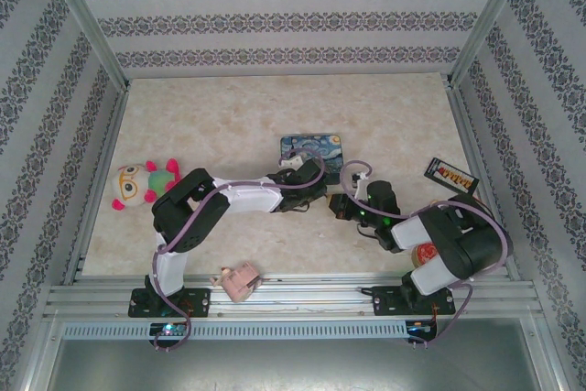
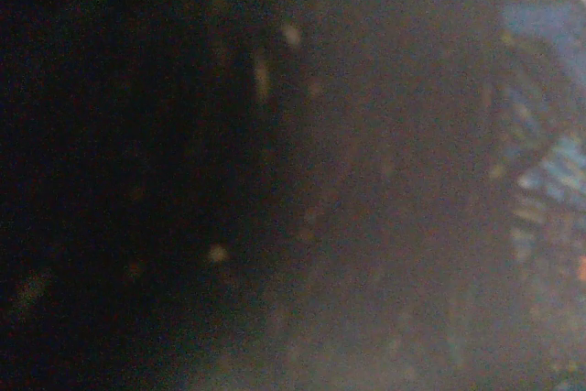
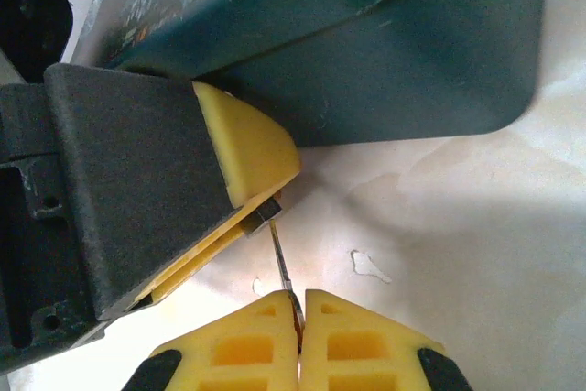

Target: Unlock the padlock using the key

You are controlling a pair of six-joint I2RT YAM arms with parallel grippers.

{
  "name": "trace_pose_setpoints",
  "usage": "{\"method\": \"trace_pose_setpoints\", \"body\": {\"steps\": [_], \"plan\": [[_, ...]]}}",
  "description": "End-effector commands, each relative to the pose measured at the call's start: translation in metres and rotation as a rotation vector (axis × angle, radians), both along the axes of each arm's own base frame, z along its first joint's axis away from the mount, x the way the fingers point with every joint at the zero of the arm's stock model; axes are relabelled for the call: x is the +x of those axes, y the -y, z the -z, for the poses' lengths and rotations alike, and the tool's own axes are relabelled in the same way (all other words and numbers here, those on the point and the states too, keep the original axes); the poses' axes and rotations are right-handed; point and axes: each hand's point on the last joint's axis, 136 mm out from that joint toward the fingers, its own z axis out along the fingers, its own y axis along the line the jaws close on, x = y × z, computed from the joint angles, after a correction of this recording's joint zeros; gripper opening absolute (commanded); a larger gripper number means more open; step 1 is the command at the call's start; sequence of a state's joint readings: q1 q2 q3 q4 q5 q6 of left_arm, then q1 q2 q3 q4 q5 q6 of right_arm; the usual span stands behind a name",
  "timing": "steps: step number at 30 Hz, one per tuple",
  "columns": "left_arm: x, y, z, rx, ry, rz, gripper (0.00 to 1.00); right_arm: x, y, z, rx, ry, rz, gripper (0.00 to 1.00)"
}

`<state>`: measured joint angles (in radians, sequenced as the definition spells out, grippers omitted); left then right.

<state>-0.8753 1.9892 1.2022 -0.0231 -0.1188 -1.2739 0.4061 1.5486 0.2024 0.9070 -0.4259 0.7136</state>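
1 tiny dark padlock [image 3: 265, 213], mostly hidden, sits pinched between the yellow pads [image 3: 243, 148] of the left jaws. It is near the middle of the pale marbled desk [image 1: 229, 116], just off the near edge of 1 blue swirl-painted rectangular tin [image 3: 366, 43]. 1 thin silvery key [image 3: 282, 270] meets it, its other end clamped in the fully closed right jaws. 1 pink-and-green plush toy [image 1: 142, 185] lies by the desk's left edge.

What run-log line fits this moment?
left gripper: shut on tiny dark padlock | right gripper: shut on thin silvery key | key tip at padlock
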Motion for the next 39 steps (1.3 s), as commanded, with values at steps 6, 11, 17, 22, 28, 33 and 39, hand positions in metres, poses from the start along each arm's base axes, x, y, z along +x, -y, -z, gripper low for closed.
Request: {"method": "trace_pose_setpoints", "body": {"steps": [6, 11, 17, 22, 28, 33, 39], "plan": [[0.011, 0.012, -0.010, -0.109, 0.023, -0.047, 0.08, 0.003, -0.007, -0.001, 0.053, 0.031, 0.026, 0.00], [0.011, 0.014, -0.008, -0.123, 0.012, -0.047, 0.08, 0.004, -0.006, 0.002, 0.056, 0.035, 0.039, 0.00], [0.009, 0.015, -0.005, -0.141, -0.002, -0.053, 0.08, 0.005, -0.004, 0.001, 0.059, 0.046, 0.054, 0.00], [0.009, 0.017, -0.005, -0.165, -0.016, -0.054, 0.07, 0.006, -0.002, 0.000, 0.059, 0.055, 0.063, 0.00], [-0.004, 0.020, 0.003, -0.257, -0.114, -0.068, 0.07, 0.009, -0.003, -0.004, 0.065, 0.080, 0.054, 0.00], [-0.007, 0.020, 0.007, -0.275, -0.144, -0.070, 0.07, 0.010, -0.009, -0.011, 0.076, 0.108, 0.018, 0.00], [-0.006, 0.021, 0.007, -0.284, -0.140, -0.072, 0.07, 0.010, -0.005, -0.009, 0.070, 0.110, 0.023, 0.00]]}}
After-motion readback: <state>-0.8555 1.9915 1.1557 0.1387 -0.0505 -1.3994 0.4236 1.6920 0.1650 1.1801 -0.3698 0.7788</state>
